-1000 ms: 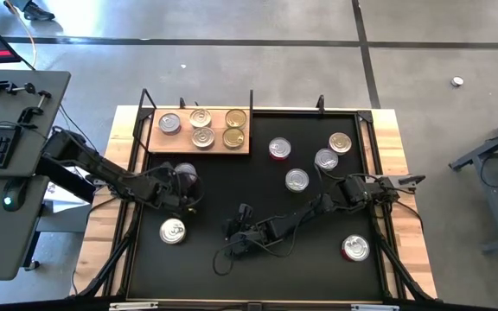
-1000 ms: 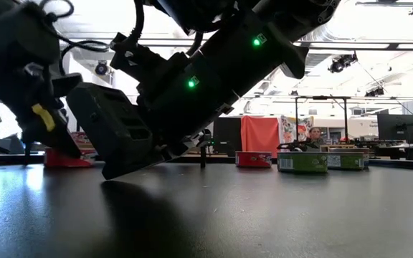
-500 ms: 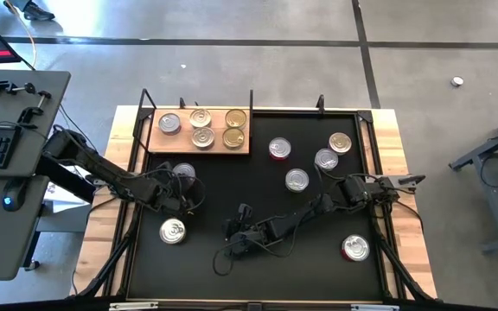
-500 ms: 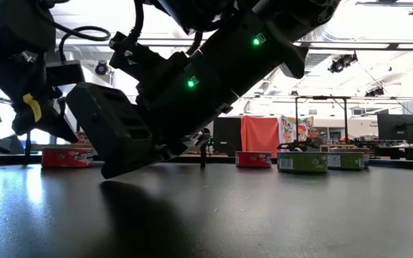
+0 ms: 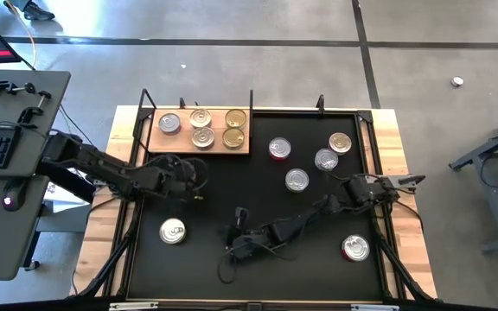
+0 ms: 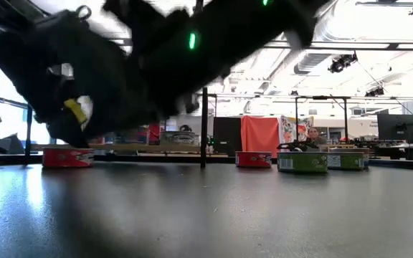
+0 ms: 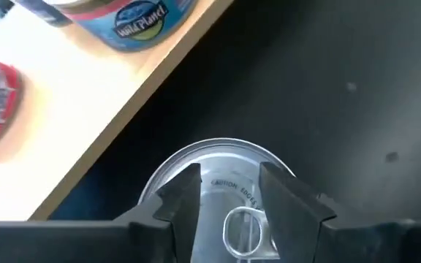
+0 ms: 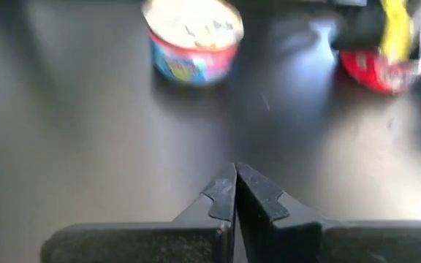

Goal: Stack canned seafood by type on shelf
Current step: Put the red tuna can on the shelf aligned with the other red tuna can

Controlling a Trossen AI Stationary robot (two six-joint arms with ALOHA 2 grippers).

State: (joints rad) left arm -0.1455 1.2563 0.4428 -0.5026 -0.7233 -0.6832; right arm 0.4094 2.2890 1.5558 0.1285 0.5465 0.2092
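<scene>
The left gripper (image 7: 230, 177) hangs over a silver-lidded tin (image 7: 225, 155) that sits on the black mat (image 5: 232, 190), just beside the near edge of the shelf (image 5: 175, 145). Its fingers (image 7: 185, 191) are set narrow, one on either side of the pull ring and well inside the lid's rim, so they hold nothing; I cannot tell whether they touch the lid. The likely trouble starts here. With so small a gap the fingers would probably come down on the lid instead of around the tin's wall, and they might slip on the smooth metal or push the tin sideways against the shelf edge. A snag on the ring could tip it. A tin lifted off-centre could also knock the five tins already grouped on the board, among them one with a blue label (image 7: 134, 18). The tin under the gripper looks flat, round and bright, with printed lettering near the ring. Another silver tin (image 5: 173, 231) lies alone on the mat nearer the front. Farther right, four tins (image 5: 296, 180) are scattered and a red-sided one (image 5: 355, 248) sits apart. The right gripper (image 5: 234, 249) is rising off the mat at mid-mat, fingers pressed together and empty.
</scene>
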